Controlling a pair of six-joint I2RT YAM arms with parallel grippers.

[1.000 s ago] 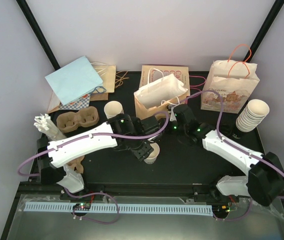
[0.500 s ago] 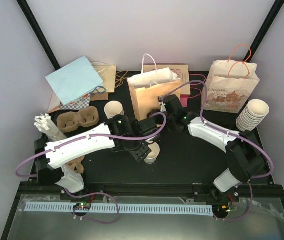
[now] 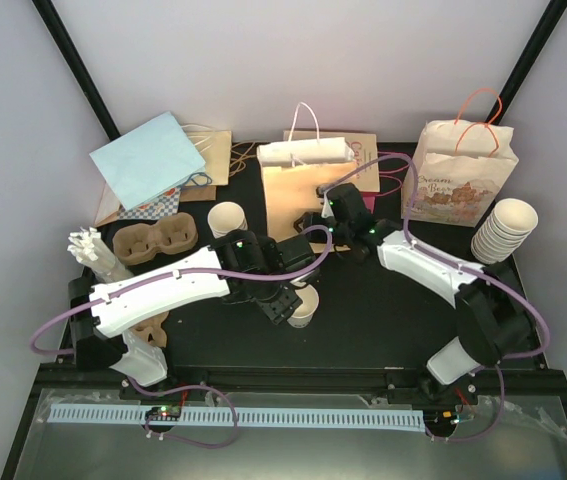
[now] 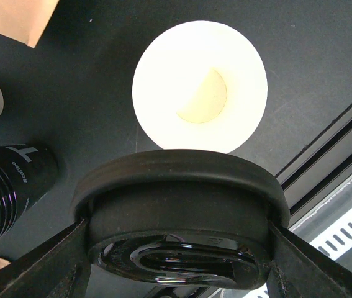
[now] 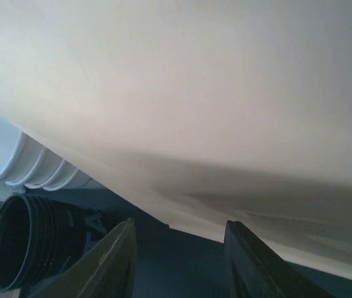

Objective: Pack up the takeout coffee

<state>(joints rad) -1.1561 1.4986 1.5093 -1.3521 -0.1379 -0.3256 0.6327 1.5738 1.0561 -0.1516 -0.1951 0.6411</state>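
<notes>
Nearest the arm bases, the left arm reaches over the black table (image 3: 383,310) to its middle, where the cup (image 3: 304,308) stands upright and open. It is a small cream-white paper cup, and the left wrist view looks straight down into it. The left gripper (image 4: 179,248) is clamped on the round black lid (image 4: 182,186), one finger pressed to each side of its rim. The lid hangs steeply tilted over the cup and, seen from above, covers only the edge of the cup's mouth; whether the two touch cannot be told. Further back, the right arm stretches across to a brown paper bag (image 3: 293,200) that stands upright with white paper at its top and a white handle loop above. The right gripper (image 5: 179,228) sits against the bag's side. Its two fingers (image 5: 117,261) stand partly apart with the bag's pale wall filling the view over their tips, and whether they pinch any of the paper cannot be told. To the left of the bag a second paper cup (image 3: 226,217) stands alone, and left of that lies a brown pulp cup carrier (image 3: 153,242). At the right edge is a leaning stack of cups (image 3: 503,232). Farthest back, a light blue bag (image 3: 148,160) lies flat at the left and a printed bag with orange handles (image 3: 460,180) stands at the right.
</notes>
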